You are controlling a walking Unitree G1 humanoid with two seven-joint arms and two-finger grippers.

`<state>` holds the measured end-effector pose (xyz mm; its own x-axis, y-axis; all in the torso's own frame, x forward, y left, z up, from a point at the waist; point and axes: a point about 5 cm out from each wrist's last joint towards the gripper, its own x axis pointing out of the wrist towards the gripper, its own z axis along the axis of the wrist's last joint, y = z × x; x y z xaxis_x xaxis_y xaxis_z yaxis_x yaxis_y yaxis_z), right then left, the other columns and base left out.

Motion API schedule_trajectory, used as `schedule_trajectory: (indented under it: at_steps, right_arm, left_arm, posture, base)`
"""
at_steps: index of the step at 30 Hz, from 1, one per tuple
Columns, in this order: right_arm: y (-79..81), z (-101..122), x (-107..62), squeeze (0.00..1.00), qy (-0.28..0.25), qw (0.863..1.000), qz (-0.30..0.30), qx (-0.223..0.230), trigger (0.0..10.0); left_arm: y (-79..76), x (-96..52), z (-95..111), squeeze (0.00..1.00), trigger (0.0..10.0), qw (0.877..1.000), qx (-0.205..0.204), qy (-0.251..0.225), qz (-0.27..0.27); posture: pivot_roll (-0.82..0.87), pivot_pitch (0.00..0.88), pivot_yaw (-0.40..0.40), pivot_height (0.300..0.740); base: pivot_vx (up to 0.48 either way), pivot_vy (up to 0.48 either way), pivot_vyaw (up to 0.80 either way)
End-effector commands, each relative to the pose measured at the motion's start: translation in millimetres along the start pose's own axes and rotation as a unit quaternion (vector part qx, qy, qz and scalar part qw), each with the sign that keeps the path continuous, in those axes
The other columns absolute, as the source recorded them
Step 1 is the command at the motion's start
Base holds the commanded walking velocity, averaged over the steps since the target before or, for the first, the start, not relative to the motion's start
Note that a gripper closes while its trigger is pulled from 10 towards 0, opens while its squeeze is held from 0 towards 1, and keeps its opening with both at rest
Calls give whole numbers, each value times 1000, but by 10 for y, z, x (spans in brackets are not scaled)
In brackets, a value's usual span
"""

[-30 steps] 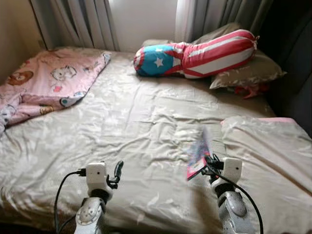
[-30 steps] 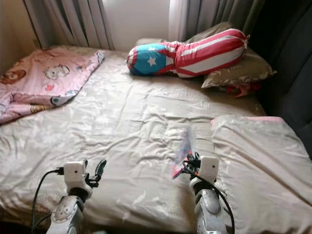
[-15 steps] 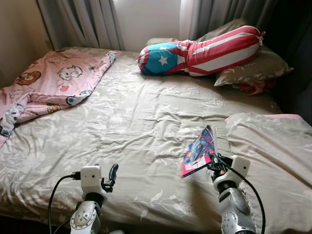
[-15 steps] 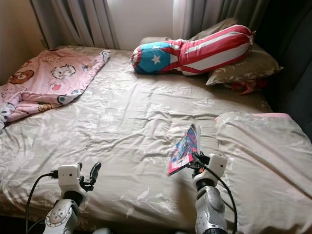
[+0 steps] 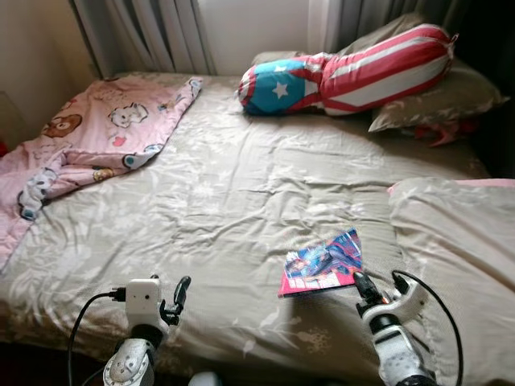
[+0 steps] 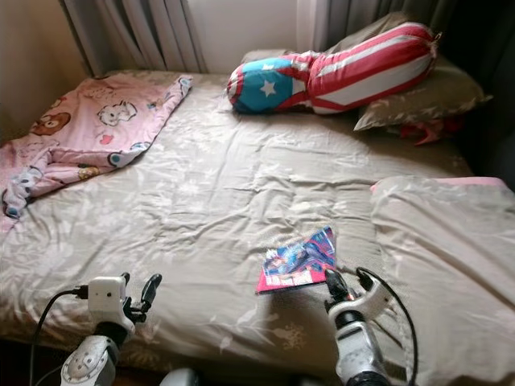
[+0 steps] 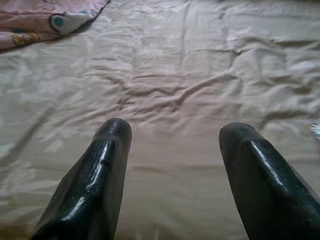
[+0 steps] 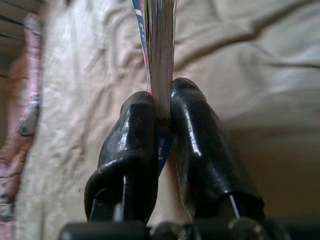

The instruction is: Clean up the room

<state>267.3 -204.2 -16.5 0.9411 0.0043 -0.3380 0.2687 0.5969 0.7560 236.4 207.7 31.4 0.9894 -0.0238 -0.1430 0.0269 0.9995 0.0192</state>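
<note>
Wide bed (image 5: pixel 241 185) spans the room, covered by a wrinkled beige spread with a pale leaf print. Grey curtains (image 5: pixel 153 32) hang at the far side, flanking a bright strip of window or wall (image 5: pixel 253 28); daylight falls from there across the sheets. Plain cream wall (image 5: pixel 32 64) at far left. Dark upright surface (image 5: pixel 495 88) at the right edge, in shadow. Near edge of the bed drops into deep shade.
</note>
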Motion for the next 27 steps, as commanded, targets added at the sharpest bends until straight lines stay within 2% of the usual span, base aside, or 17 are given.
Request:
schedule_trajectory:
  at_steps: [1, 10, 19, 20, 21, 22, 23, 24, 27]
  right_arm:
    - [-6, 20, 7, 0, -5, 1000, -7, -3, 10000]
    - [-194, 68, -51, 0, -11, 996, -86, 7, 10000]
    - [-240, 40, -78, 0, -9, 994, -106, 6, 10000]
    - [-241, 38, -79, 106, -7, 994, -106, 5, 10000]
    - [-242, 37, -79, 106, -7, 994, -106, 4, 10000]
    - [-242, 38, -79, 620, -5, 994, -105, 0, 10000]
    - [-242, 38, -78, 620, -4, 994, -105, -1, 10000]
    - [-242, 44, -77, 1000, -4, 994, -106, -3, 10000]
    - [-249, 77, -74, 1000, -4, 994, -111, -24, 10000]
  left_arm:
    - [0, -17, 15, 0, 10000, 1000, 12, 3, -10]
    - [33, -113, 16, 0, 10000, 999, 27, 18, -22]
    - [32, -152, 27, 0, 10000, 999, 29, 25, -24]
    - [31, -155, 26, 0, 10000, 999, 29, 25, -24]
    - [31, -157, 26, 0, 10000, 999, 29, 26, -24]
    - [28, -157, 20, 0, 10000, 999, 28, 28, -24]
    - [27, -157, 18, 0, 10000, 999, 28, 28, -24]
    - [26, -158, 18, 0, 10000, 999, 28, 29, -24]
    - [23, -160, 19, 0, 10000, 999, 27, 31, -23]
  posture:
    - [45, 99, 59, 657]
    - [57, 120, 86, 657]
    - [66, 133, 91, 657]
    - [66, 133, 91, 657]
    - [66, 133, 91, 657]
    - [66, 133, 91, 657]
    - [66, 133, 91, 657]
    - [66, 133, 91, 657]
    - [66, 133, 91, 657]
  base:
    - [0, 0, 0]
    - [0, 0, 0]
    - [0, 0, 0]
    - [0, 0, 0]
    - [0, 0, 0]
    - [0, 0, 0]
    - [0, 0, 0]
    - [0, 0, 0]
    - [0, 0, 0]
